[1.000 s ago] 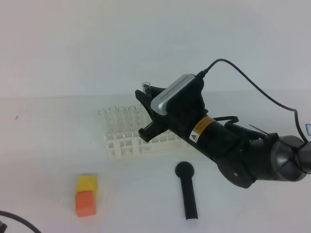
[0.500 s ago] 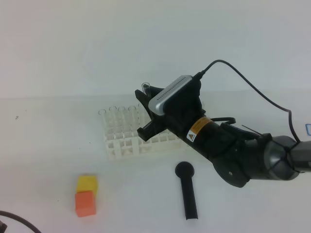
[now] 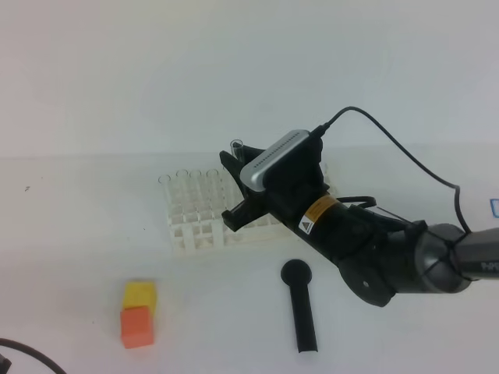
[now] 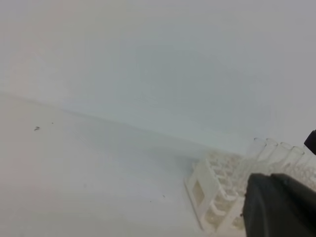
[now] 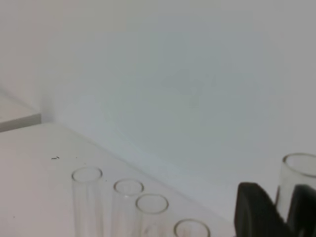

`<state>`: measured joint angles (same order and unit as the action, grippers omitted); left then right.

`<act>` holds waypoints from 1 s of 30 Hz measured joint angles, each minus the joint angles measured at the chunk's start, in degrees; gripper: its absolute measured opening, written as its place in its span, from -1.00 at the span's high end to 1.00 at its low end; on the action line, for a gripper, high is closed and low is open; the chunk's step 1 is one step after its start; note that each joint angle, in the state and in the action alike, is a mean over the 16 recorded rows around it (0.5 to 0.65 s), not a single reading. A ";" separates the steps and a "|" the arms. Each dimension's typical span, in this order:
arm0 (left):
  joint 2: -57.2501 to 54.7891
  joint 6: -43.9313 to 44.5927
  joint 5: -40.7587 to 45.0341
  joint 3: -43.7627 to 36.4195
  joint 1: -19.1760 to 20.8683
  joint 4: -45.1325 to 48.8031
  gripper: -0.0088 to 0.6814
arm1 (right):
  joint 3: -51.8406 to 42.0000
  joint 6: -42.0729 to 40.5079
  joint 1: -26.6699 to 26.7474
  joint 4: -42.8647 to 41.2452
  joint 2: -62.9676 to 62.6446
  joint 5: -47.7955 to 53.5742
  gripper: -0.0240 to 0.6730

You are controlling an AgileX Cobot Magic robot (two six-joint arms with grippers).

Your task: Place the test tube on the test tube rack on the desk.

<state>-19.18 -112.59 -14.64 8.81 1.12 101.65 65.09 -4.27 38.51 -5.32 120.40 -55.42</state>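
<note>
The desk spreads wide below the right gripper, with the test tube rack directly beneath and partly behind it, four tubes standing at its left. The gripper is clamped on the test tube, upright. Best keep it vertical, centre it over a free hole, lower slowly. The left gripper, unseen, is closed.

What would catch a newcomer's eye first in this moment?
The big black right arm with its right gripper over the white test tube rack, holding a clear test tube upright. Next, the orange and yellow blocks front left and the black tool lying before the arm.
</note>
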 joint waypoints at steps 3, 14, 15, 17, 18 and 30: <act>0.00 0.00 0.00 0.00 0.00 0.00 0.98 | 0.01 0.00 -0.01 0.47 0.48 -0.56 0.51; 0.00 0.00 0.00 0.00 0.00 0.00 0.98 | 0.01 0.00 -0.08 2.18 1.05 -1.55 0.20; 0.00 0.00 0.00 0.00 0.00 0.00 0.98 | 0.01 0.00 -0.09 2.25 1.05 -1.57 0.18; 0.00 0.00 0.00 0.00 0.00 0.00 0.98 | 0.01 0.00 -0.10 2.34 1.06 -1.58 0.14; 0.00 0.00 0.00 0.00 0.00 0.00 0.98 | 0.01 0.00 -0.11 2.37 1.05 -1.57 0.12; 0.00 0.00 0.00 0.00 0.00 0.00 0.98 | -0.68 -3.17 -0.11 2.97 -4.97 6.64 0.36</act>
<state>-19.18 -112.59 -14.64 8.81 1.12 101.65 64.42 -7.44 38.41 -2.35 115.43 -48.77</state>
